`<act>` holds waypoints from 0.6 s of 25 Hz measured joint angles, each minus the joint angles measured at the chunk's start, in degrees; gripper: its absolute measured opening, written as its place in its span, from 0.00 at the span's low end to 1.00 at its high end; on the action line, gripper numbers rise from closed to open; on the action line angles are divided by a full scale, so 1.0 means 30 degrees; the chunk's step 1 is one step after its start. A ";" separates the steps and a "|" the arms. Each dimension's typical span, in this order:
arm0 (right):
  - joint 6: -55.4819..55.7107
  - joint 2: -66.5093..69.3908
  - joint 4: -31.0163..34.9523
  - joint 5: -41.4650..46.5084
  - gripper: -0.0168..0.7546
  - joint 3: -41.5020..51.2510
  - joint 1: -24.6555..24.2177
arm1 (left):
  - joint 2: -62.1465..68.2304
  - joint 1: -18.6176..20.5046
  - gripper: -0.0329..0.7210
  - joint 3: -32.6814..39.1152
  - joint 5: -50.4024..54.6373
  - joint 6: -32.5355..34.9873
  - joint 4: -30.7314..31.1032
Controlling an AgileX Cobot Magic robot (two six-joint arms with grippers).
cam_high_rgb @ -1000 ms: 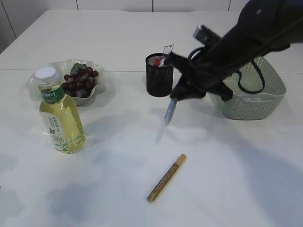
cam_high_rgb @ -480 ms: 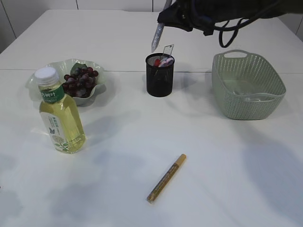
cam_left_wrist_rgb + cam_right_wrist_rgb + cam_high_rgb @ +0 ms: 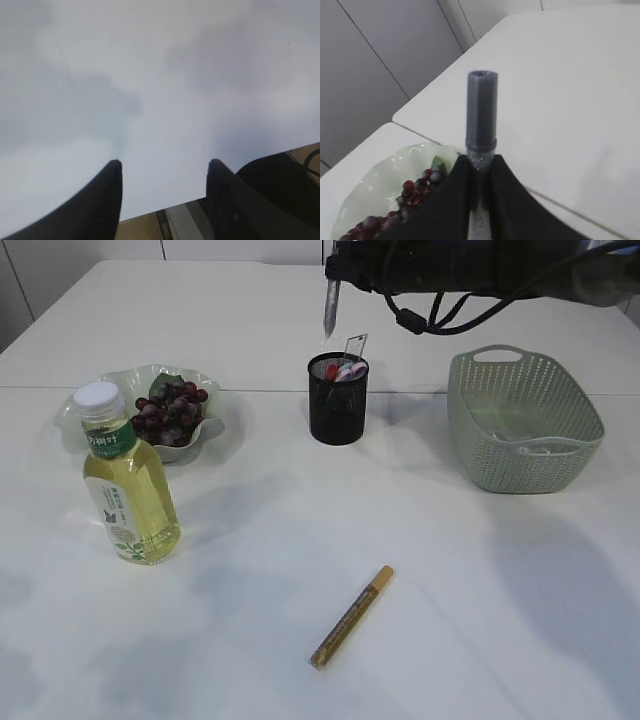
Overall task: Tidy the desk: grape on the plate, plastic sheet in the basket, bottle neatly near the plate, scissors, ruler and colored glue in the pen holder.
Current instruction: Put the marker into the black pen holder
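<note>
**benchrat:** Right gripper (image 3: 333, 277) first: it's clamped tight on a silver-grey glitter glue pen (image 3: 329, 308), which hangs tip-down just above and a bit to the 11 o'clock of the black mesh pen holder (image 3: 337, 400). Left gripper (image 3: 164, 192) is spread open over bare white table (image 3: 480, 600), gripping nothing.

**mesh_fan:** Rest of the desk, big to small?

**benchrat:** Green woven plastic basket (image 3: 524, 420) at 3 o'clock of the holder, with what looks like the clear sheet inside, hard to be sure. Pale green wavy plate (image 3: 120, 390) with the dark red grapes (image 3: 170, 412) at 9 o'clock. Yellow tea bottle with the white cap (image 3: 125, 480) stands just in front of the plate, at its 6 o'clock. Gold glue pen (image 3: 351, 616) lies flat at 6 o'clock of the holder, well apart. The holder already has a red-handled thing and a clear ruler poking out.

**mesh_fan:** How would you drop it in?

**benchrat:** I'd shift the pen toward 5 o'clock until the tip is over the free side of the opening, keep it upright, lower the tip past the rim, then let go.

**mesh_fan:** Changed from a second ago?

**benchrat:** Yes. Back then the arm was low, between holder and basket, pen dangling near the table. Now it's lifted high behind the holder. Nothing else moved.
</note>
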 joint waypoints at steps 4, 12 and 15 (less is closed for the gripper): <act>-0.3880 0.0641 0.1710 -0.0503 0.14 -0.0539 0.0000 | 0.0000 0.0000 0.56 0.0000 0.0011 0.0000 0.0000; -0.9758 0.1789 0.4961 -0.0611 0.14 -0.0539 0.0038 | 0.0000 0.0000 0.56 0.0000 0.0044 0.0000 0.0000; -1.1264 0.2198 0.5804 -0.0611 0.14 -0.0539 0.0038 | 0.0000 0.0000 0.56 0.0000 0.0044 0.0000 0.0000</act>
